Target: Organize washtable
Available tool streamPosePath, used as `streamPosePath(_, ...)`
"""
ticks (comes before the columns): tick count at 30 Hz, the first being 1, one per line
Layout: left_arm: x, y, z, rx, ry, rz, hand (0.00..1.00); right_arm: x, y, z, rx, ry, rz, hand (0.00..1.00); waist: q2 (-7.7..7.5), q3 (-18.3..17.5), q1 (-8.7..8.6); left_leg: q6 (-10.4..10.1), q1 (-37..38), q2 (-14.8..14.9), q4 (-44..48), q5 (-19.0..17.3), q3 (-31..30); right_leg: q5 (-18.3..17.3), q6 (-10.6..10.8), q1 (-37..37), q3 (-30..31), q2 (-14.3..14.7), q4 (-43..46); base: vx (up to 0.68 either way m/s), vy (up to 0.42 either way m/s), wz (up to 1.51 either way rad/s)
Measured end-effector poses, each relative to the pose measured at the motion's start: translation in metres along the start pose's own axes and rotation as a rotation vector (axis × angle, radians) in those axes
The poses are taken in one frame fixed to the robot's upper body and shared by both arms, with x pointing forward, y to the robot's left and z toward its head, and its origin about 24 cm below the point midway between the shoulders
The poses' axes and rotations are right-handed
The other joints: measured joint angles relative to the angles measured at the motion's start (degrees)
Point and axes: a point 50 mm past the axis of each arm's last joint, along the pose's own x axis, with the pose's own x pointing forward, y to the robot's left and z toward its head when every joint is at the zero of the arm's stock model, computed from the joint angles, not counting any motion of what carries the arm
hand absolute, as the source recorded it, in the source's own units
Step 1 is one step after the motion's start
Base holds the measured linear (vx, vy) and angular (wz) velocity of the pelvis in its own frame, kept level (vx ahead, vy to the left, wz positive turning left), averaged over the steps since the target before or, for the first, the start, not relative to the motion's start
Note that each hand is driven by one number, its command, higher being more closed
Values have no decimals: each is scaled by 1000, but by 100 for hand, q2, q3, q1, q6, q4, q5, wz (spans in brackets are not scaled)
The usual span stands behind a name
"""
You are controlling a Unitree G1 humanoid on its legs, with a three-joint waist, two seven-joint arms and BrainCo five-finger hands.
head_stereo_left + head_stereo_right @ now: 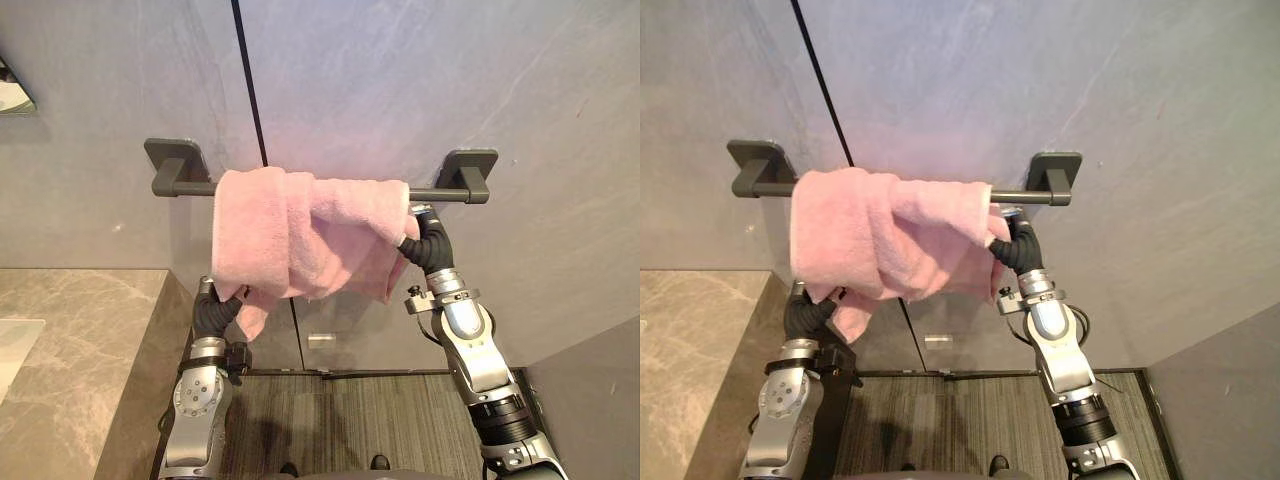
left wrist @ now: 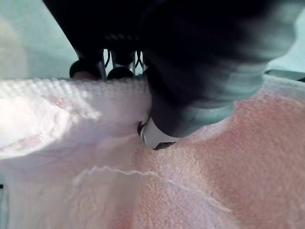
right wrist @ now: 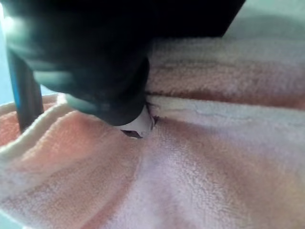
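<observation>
A pink towel [image 1: 300,235] hangs bunched over a dark grey towel bar [image 1: 440,194] fixed to the grey wall. My left hand [image 1: 215,310] reaches up under the towel's lower left corner. In the left wrist view its thumb [image 2: 155,136] presses into the cloth, and its dark fingertips [image 2: 86,69] show behind the towel's edge, pinching it. My right hand [image 1: 430,245] is at the towel's right edge, just below the bar. Its thumb [image 3: 136,124] digs into the gathered cloth; the fingers are behind the towel.
A marbled brown countertop [image 1: 70,340] runs along the left, its edge close to my left arm. A mirror corner [image 1: 10,95] shows at the upper left. Striped carpet [image 1: 330,420] lies below, and a grey wall panel [image 1: 600,400] closes the lower right.
</observation>
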Motion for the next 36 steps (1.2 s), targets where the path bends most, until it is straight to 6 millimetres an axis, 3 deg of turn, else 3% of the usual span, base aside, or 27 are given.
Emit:
streamPosePath(4, 2, 9, 13, -3, -67, 40, 100, -4, -16, 6, -16, -21, -64, 100, 0, 0, 1, 6, 2, -1, 7, -13, 10, 0, 0, 1, 10, -2, 0, -24, -13, -1)
streamPosePath(10, 1, 9, 13, -37, -72, 55, 100, -7, -25, 4, -26, -12, -99, 100, 5, 5, 3, 8, 1, -1, 11, -18, 14, 0, 0, 2, 14, -2, 0, -31, -17, 0)
streamPosePath(21, 0, 10, 12, -62, -69, 88, 100, -10, -26, 0, -23, 9, -100, 100, 25, 93, 1, 8, -2, -2, 12, -20, 9, -2, 3, 2, 10, -2, 2, -10, -6, 0)
streamPosePath(36, -6, 22, -20, -115, 64, 179, 100, -18, -12, -21, 10, 107, -29, 100, 32, 97, 5, 9, -33, -7, 4, -18, -49, -10, 11, 11, -37, -10, 3, 0, 0, 0)
